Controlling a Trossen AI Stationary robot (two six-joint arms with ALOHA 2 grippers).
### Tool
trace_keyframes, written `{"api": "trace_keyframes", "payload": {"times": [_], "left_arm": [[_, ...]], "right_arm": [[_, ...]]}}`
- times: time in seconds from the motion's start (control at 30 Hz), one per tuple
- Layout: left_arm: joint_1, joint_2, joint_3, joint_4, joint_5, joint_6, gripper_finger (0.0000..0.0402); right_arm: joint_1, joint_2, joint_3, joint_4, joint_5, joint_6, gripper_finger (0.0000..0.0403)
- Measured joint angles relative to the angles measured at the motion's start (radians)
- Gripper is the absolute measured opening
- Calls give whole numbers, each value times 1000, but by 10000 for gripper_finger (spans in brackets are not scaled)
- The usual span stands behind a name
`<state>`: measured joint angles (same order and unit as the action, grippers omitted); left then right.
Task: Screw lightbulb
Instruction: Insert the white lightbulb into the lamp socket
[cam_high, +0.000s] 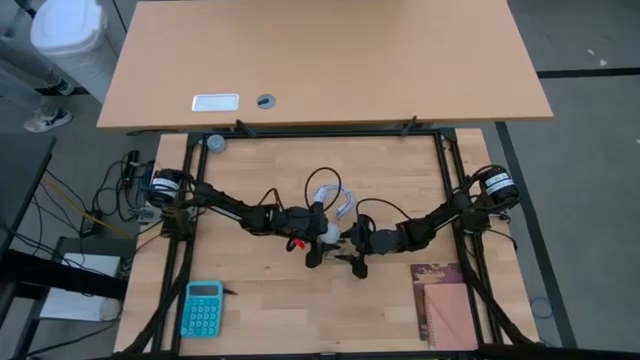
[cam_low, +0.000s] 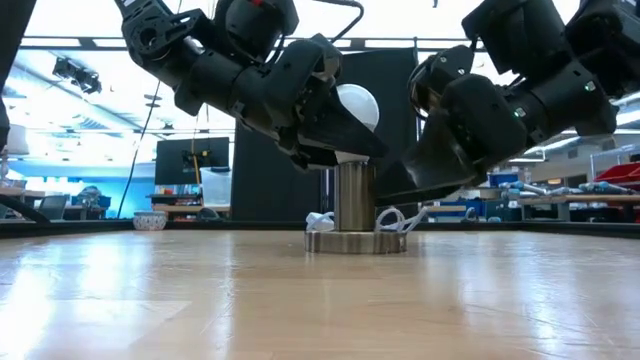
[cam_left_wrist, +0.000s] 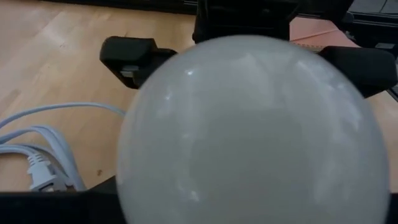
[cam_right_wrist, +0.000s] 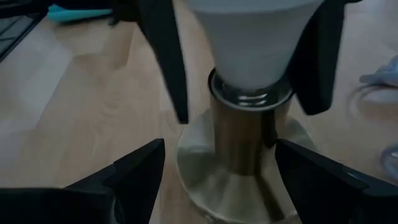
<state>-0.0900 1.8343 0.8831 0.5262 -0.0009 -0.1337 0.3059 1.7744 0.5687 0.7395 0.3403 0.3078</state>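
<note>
Lightbulb (cam_low: 357, 105) between left gripper's open fingers, atop socket (cam_low: 355, 200)

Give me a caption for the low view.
Left gripper is part open around the lightbulb atop the metal socket; right gripper open beside it.

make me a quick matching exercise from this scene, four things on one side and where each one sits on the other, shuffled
Things:
1. lightbulb
2. left claw
3. right claw
4. calculator

Places:
A. open, fingers either side of the socket stem
B. near the table's front left edge
C. seated in the top of the metal socket
D. part open around the bulb's neck

Pairs: 1-C, 2-D, 3-A, 4-B
</note>
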Motion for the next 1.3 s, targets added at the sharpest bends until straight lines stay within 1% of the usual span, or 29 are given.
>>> {"api": "trace_keyframes", "payload": {"times": [0.1, 0.2, 0.27, 0.5, 0.6, 0.87, 0.97, 1.17, 1.3], "left_arm": [[4, 0, 0, -2, 3, 0, 240], [4, 0, 0, -2, 3, 1, 241], [3, 0, 0, -3, 3, 2, 241], [4, 0, 0, -5, 3, 3, 241], [3, 0, 0, -6, 3, 3, 241], [3, 0, 0, -6, 3, 3, 241], [4, 0, 0, -6, 2, 2, 241], [4, 0, 0, -10, 0, 2, 241], [4, -1, 0, -23, -21, 1, 241]], "right_arm": [[6, 0, -11, 17, 5, 5, 307], [8, 8, -37, 95, 7, 6, 307], [8, 8, -46, 117, 7, 13, 307], [8, 8, -53, 117, -11, 30, 307], [8, 9, -53, 154, -13, 16, 307], [5, 9, -51, 183, -12, 0, 307], [-6, 9, -41, 192, -33, -10, 307], [-4, 26, -41, 182, -31, 10, 307], [1, 26, -41, 176, -19, 12, 307]]}}
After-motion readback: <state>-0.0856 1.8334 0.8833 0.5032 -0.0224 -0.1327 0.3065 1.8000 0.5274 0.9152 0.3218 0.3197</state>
